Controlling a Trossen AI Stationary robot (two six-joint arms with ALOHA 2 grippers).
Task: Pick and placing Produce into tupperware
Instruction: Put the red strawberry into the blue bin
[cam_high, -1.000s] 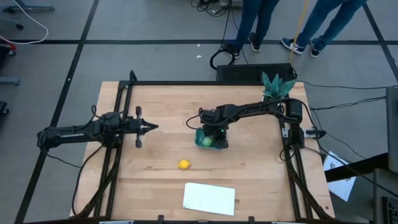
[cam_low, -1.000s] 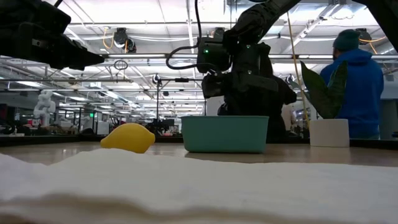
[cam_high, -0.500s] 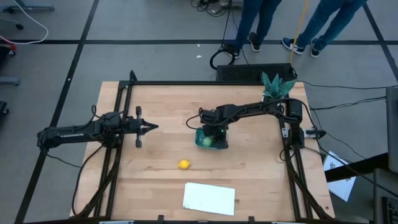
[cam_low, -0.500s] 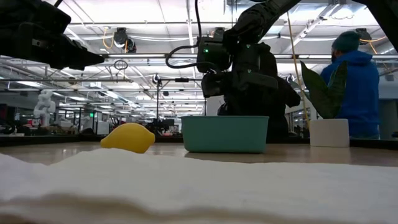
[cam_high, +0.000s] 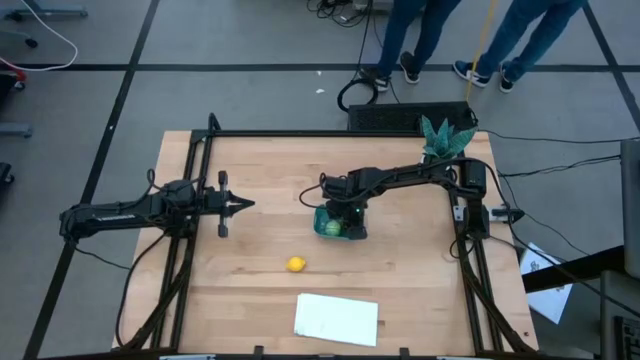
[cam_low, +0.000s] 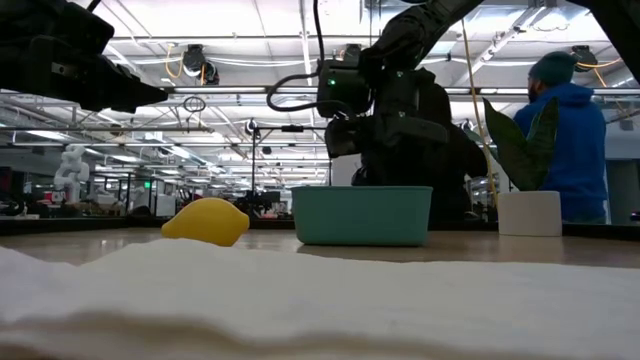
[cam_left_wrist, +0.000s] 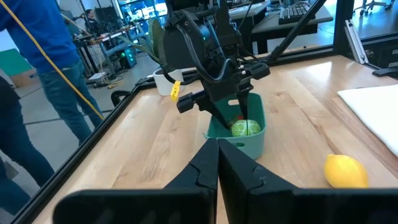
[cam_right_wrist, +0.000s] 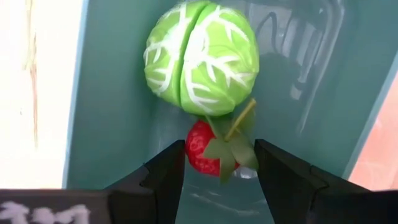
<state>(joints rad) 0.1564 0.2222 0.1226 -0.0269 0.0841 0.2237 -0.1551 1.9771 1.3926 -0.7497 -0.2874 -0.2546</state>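
The teal tub (cam_high: 321, 214) sits mid-table, with the light-green ball (cam_right_wrist: 200, 57) inside it. My right gripper (cam_high: 343, 222) reaches down into the tub (cam_right_wrist: 106, 112), part open around the red strawberry piece (cam_right_wrist: 200, 148) right beside the ball. The yellow lemon (cam_high: 295, 264) lies on the wood nearer the near edge, apart from the tub. My left gripper (cam_high: 250, 204) hovers shut over the table's left half, touching nothing. My right gripper has the strawberry's red body (cam_right_wrist: 193, 146) between its two parted fingers, one on either side, coming from above and pointing down into the tub. The strawberry, with its green leaves (cam_right_wrist: 233, 149), sits low in the tub against the green ball; whether it touches the floor I cannot tell.
A flat white sheet (cam_high: 336, 318) lies by the near edge. A teal-leaved potted plant (cam_high: 445, 138) stands at the far right corner. People stand beyond the far edge. Bare wood lies around the lemon (cam_low: 205, 221) and between the arms.
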